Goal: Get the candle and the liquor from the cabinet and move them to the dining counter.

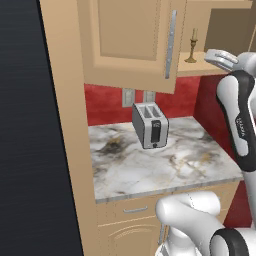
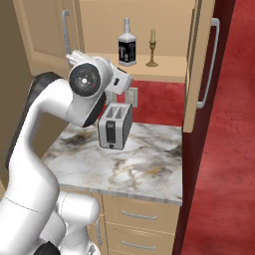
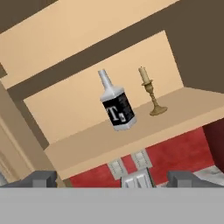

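- Our gripper (image 3: 113, 178) hangs with its fingers spread wide, holding nothing, short of the open cabinet (image 2: 169, 69).
- We see the liquor (image 3: 116, 106) upright mid-shelf.
- The candle (image 3: 151, 92) stands just beside it, nearer the shelf's end, both back from the front edge.

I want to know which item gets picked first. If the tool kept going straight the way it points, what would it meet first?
Probably the liquor, which sits nearest the centre of the hand view on the cabinet shelf, with the candle off to one side. Depth is unclear, so this is a guess.
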{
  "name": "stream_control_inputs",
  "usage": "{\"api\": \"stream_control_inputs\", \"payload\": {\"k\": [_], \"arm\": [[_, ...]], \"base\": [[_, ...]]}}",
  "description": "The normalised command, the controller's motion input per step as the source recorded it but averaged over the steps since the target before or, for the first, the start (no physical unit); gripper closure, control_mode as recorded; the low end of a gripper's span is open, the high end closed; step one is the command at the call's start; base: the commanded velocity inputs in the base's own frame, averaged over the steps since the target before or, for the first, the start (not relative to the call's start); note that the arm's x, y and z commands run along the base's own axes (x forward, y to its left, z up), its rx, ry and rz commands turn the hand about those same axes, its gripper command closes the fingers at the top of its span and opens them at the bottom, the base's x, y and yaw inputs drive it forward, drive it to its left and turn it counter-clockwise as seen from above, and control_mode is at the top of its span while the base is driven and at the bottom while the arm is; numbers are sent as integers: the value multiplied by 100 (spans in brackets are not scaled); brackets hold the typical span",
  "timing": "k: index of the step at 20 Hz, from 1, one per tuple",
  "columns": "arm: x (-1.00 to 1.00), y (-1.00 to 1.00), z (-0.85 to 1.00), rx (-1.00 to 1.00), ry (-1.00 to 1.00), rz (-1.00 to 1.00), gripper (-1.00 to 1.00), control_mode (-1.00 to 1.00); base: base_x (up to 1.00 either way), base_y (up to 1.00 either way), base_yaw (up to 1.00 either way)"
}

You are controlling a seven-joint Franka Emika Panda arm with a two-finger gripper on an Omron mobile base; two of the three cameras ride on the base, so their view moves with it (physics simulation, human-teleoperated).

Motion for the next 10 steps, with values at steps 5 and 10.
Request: {"api": "stream_control_inputs", "payload": {"k": [5, 10], "arm": [[23, -1, 0, 8, 12, 0, -100, -100], [31, 9, 0, 6, 14, 2, -100, -100]], "base": [[0, 0, 0], [0, 0, 0]]}}
